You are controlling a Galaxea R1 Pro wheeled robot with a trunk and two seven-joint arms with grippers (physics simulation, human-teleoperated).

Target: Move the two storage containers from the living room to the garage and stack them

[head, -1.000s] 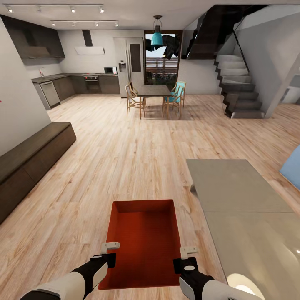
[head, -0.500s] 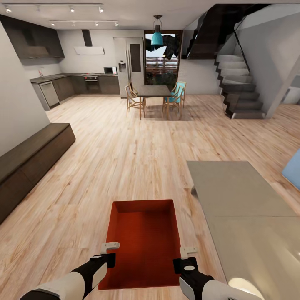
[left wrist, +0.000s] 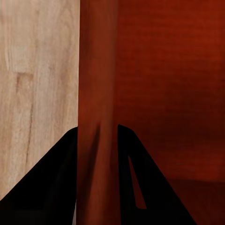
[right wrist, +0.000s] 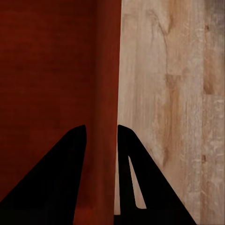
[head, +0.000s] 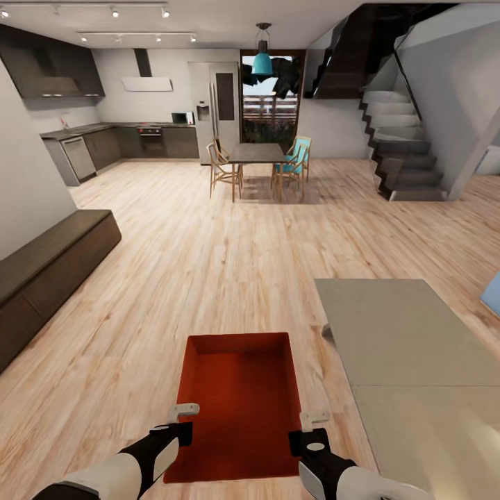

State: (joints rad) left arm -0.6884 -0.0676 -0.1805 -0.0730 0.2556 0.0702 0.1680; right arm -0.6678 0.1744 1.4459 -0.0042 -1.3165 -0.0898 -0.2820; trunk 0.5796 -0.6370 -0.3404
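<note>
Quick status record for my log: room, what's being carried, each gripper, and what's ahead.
room: open living area, light wood-plank floor
carried: one orange-red storage container, held in front, open side up
left gripper: shut on the container's left wall
right gripper: shut on its right wall
ahead: dining table, chairs, kitchen beyond
right side: grey low table, stairs

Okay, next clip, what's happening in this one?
The robot is carrying one orange-red storage container in front of it with both arms. The left gripper is shut on the bin's left wall and the right gripper on its right wall. It stands on the light wood-plank floor of an open living area, facing a dining table, with a kitchen at the far left and stairs at the right.
</note>
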